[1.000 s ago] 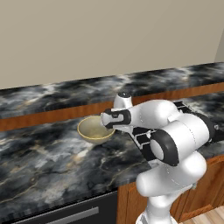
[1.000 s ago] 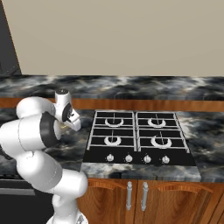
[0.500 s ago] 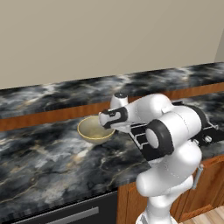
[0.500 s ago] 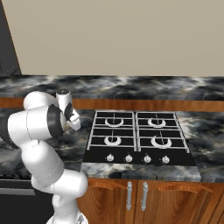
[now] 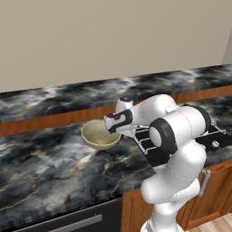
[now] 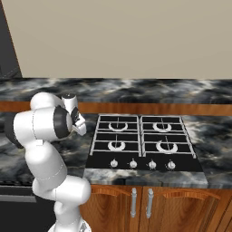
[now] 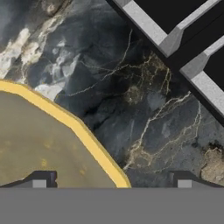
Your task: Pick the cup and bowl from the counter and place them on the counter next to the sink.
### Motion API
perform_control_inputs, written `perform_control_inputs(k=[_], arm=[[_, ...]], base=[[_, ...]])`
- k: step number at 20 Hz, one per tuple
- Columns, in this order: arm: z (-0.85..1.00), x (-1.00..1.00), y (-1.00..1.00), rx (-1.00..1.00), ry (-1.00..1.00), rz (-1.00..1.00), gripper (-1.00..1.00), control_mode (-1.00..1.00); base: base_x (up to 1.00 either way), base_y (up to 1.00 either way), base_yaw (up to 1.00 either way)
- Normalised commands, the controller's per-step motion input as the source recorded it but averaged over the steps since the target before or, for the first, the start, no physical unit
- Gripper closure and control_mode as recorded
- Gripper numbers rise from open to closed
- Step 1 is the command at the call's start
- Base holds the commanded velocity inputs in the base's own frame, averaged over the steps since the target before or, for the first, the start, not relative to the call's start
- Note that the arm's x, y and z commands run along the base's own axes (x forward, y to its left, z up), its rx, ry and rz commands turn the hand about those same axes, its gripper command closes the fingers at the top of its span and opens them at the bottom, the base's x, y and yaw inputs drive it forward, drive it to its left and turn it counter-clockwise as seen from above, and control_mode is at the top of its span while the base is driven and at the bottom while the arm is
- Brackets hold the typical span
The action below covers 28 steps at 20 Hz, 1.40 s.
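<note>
A: Gripper [image 7: 111,181] spread wide, the bowl's rim between the fingers; one tip over the bowl [image 5: 99,134], the other outside its rim, presumably straddling it for a rim pinch.

B: Bowl's location?

A: On the counter [image 5: 50,158], just beside the stovetop [image 6: 142,142]; wall beyond.

Counter [image 5: 54,167] glossy marble-look; bowl [image 5: 97,133] matt, perhaps ceramic.

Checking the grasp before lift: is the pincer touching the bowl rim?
Cannot tell. In the hand view the pincer straddles the bowl rim, one fingertip over its inside, one over the counter; neither contact nor gap shows plainly.
</note>
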Motion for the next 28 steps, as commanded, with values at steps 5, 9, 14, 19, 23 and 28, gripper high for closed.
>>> perform_control_inputs(k=[5, 9, 14, 19, 23, 28], arm=[[0.00, 0.00, 0.00, 0.00, 0.00, 0.00, 1.00, -1.00], [0.00, 0.00, 0.00, 0.00, 0.00, 0.00, 1.00, -1.00], [0.00, 0.00, 0.00, 0.00, 0.00, 0.00, 1.00, -1.00], [0.00, 0.00, 0.00, 0.00, 0.00, 0.00, 1.00, -1.00], [0.17, -0.01, -0.04, 0.01, 0.00, 0.00, 1.00, -1.00], [0.41, -0.06, -0.02, 0.08, 0.00, 0.00, 1.00, -1.00]], base=[[0.00, 0.00, 0.00], [0.00, 0.00, 0.00], [0.00, 0.00, 0.00], [0.00, 0.00, 0.00], [0.00, 0.00, 0.00], [0.00, 0.00, 0.00]])
